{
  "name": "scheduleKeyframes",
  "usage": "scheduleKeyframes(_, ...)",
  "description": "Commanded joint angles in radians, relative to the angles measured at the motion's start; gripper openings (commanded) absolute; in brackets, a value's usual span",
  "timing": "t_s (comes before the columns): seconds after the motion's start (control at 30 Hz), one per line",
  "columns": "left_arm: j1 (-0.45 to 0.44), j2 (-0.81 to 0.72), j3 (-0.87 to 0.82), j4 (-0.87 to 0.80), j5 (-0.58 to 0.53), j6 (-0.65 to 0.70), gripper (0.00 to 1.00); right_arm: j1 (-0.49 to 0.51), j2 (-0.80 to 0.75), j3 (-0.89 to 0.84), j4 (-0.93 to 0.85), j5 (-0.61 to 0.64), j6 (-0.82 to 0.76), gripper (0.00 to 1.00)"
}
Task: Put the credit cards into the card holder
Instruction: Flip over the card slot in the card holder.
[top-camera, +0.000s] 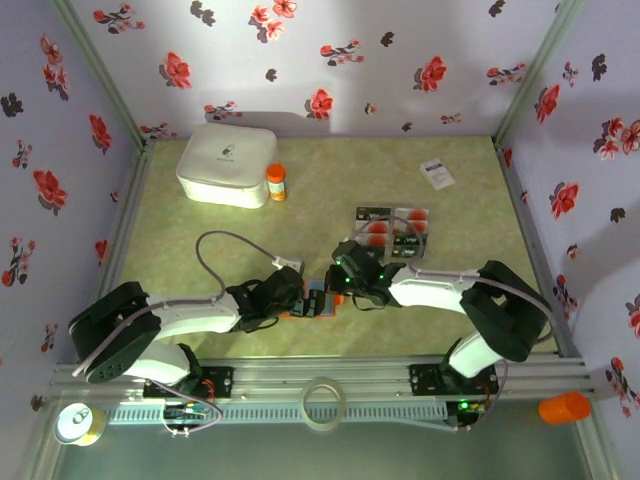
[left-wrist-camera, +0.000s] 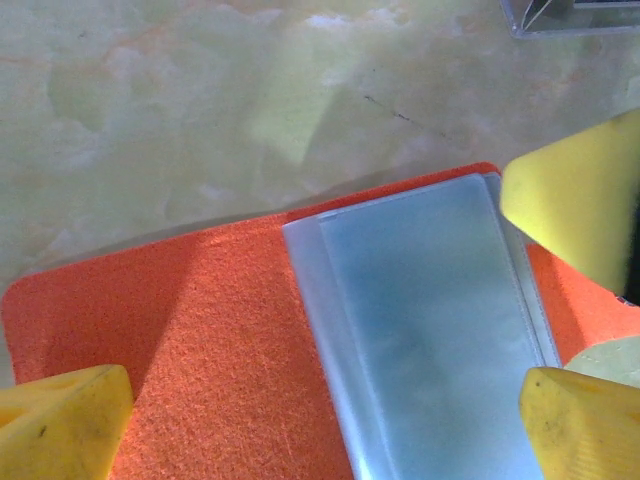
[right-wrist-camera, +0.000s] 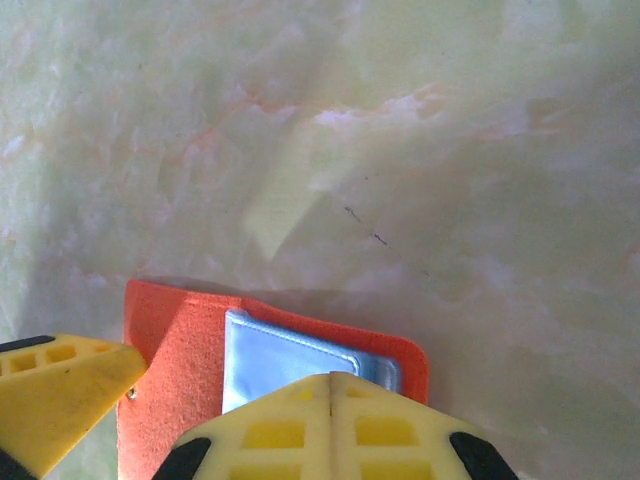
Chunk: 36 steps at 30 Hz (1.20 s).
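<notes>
The card holder (top-camera: 318, 303) lies open at lower centre of the top view. The left gripper (left-wrist-camera: 320, 430) is spread wide over it. The right gripper (right-wrist-camera: 330, 385) is clenched, nothing visible between its fingers, at the holder's panel (right-wrist-camera: 290, 360). The credit cards (top-camera: 392, 232) wait right of centre, above the holder, but the next move is probably to keep working on the holder.

Pale lilac walls (top-camera: 330, 60) printed with red and dark flowers close in a marbled yellow-green tabletop (top-camera: 330, 170) on three sides. Grey metal posts (top-camera: 100, 70) stand in the back corners. Bright light pools low on the back wall. An aluminium rail (top-camera: 380, 372) runs along the near edge.
</notes>
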Motion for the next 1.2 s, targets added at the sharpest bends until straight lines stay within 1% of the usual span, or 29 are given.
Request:
scheduleKeyframes(0.0,-0.007,-0.009,-0.015,-0.023,-0.035,0.029,1.0,-0.014,0.042,0.022,-0.002,-0.029,-0.023,0.0)
scheduleKeyframes(0.13,-0.007,-0.021,-0.022,-0.031,-0.054,0.013,1.0,-0.02,0.08,0.01,0.021,-0.043,-0.02,0.0)
scheduleKeyframes(0.33,-0.007,-0.022,-0.044,-0.025,-0.087,-0.023,1.0,-0.023,0.093,-0.034,0.067,-0.054,0.003,0.0)
scheduleKeyframes(0.67,-0.007,0.017,-0.049,-0.001,-0.087,-0.03,1.0,-0.02,0.151,-0.049,0.17,-0.126,0.053,0.0)
scheduleKeyframes(0.83,-0.007,0.034,-0.044,-0.02,-0.089,-0.02,0.99,-0.016,0.153,-0.046,0.187,-0.13,0.067,0.0)
scheduleKeyframes(0.9,-0.007,0.042,-0.038,-0.039,-0.097,-0.02,0.98,-0.017,0.15,-0.044,0.184,-0.129,0.067,0.0)
scheduleKeyframes(1.07,-0.007,0.061,-0.037,-0.058,-0.097,-0.008,0.87,-0.016,0.146,-0.036,0.178,-0.13,0.069,0.0)
scheduleKeyframes(1.17,-0.007,0.067,-0.042,-0.052,-0.096,-0.01,0.82,-0.016,0.147,-0.033,0.178,-0.13,0.069,0.0)
